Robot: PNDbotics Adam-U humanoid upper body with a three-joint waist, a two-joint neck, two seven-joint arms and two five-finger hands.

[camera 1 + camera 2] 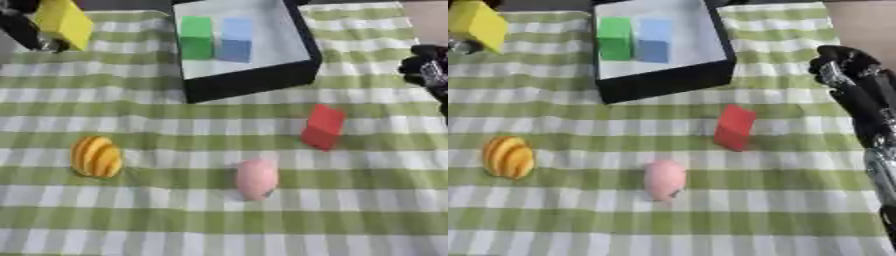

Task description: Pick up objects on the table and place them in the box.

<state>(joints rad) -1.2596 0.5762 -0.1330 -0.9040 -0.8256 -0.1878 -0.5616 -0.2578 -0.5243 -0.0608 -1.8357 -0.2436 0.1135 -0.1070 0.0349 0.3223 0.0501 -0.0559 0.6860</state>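
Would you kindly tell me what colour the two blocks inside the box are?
Green block and blue block; left eye view.

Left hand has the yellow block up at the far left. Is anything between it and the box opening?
Nothing visible. The yellow block is held by the left hand above the checked cloth, left of the box. The stretch between is bare cloth. Inside, the green cube and blue cube leave white floor free.
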